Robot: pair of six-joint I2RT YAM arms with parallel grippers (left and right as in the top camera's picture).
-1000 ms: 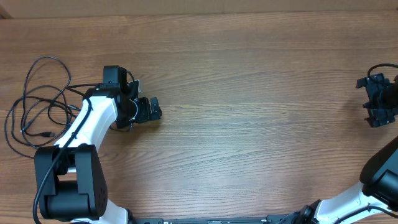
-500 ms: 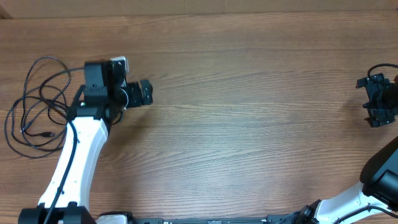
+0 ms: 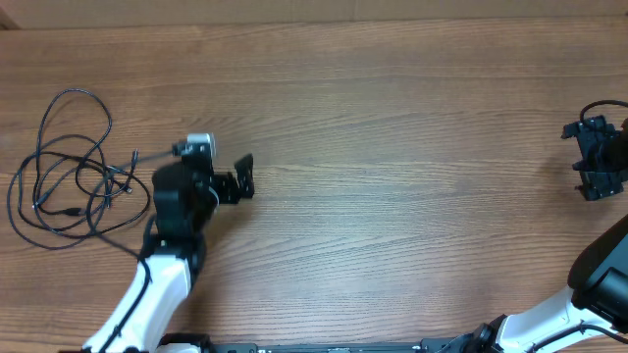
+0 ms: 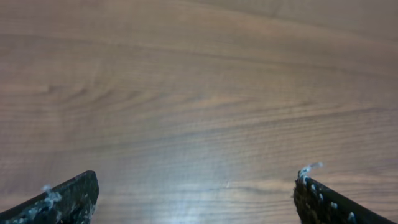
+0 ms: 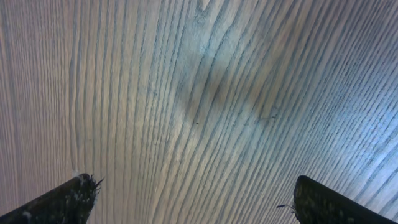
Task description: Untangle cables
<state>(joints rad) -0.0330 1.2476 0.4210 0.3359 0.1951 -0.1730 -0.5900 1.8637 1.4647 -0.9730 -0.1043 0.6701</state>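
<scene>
The cables [image 3: 102, 175] lie in loose overlapping black loops at the table's left side, with a small plug end among them. My left gripper [image 3: 244, 178] hovers to the right of the loops, apart from them and pointing right, its jaws wide open. In the left wrist view the left gripper [image 4: 196, 200] has only bare wood between its fingertips [image 4: 62, 199]. My right gripper [image 3: 582, 162] stands open at the far right edge, a long way from the cables. Bare wood alone lies between the tips of the right gripper [image 5: 194, 202] in its wrist view.
The wooden table [image 3: 392, 147] stretches between the two arms. The left arm's white link [image 3: 147, 294] rises from the near edge just right of the cable loops. The right arm's base [image 3: 589, 294] fills the near right corner.
The left arm has risen a little, uncovering the cable loops it crossed before. Its gripper ends near where it began, still open. The right arm has not moved.
</scene>
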